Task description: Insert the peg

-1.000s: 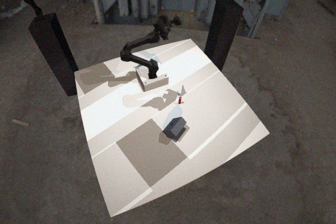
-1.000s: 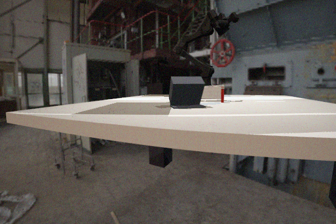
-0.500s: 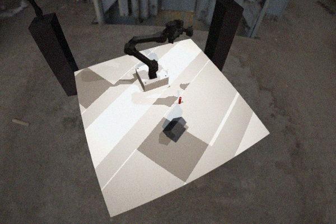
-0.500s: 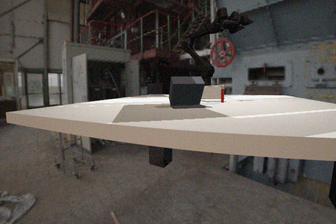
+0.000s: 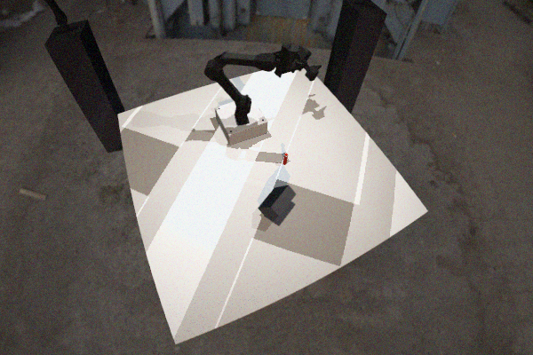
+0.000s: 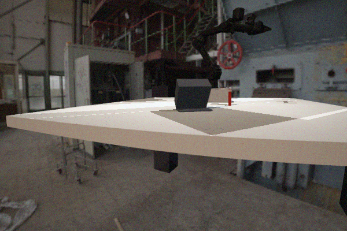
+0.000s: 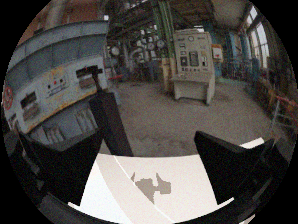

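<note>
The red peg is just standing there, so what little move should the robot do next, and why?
Probably swing down toward the red peg. The gripper hangs high near the table's far edge, jaws open and empty, while the peg stands upright, untouched, beside the dark sloped panel.
</note>
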Robot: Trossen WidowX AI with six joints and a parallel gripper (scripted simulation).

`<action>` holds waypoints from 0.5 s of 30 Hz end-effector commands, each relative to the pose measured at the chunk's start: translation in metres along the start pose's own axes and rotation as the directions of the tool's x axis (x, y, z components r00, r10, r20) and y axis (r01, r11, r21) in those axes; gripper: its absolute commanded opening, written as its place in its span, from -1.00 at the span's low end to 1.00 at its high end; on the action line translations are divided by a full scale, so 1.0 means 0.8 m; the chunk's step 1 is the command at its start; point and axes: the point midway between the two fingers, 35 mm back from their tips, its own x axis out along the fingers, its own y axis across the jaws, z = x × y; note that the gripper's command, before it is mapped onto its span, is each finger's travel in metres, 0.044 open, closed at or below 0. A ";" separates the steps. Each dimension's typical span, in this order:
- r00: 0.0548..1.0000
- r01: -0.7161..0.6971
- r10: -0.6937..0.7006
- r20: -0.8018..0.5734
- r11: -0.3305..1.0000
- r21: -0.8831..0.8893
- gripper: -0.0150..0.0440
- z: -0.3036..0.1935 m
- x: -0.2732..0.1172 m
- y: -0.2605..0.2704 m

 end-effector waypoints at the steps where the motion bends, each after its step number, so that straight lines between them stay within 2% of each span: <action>1: 0.994 0.098 -0.094 -0.060 0.992 0.076 1.00 -0.018 0.004 -0.037; 15: 0.888 0.425 -0.345 -0.303 0.868 0.258 1.00 -0.092 -0.008 -0.150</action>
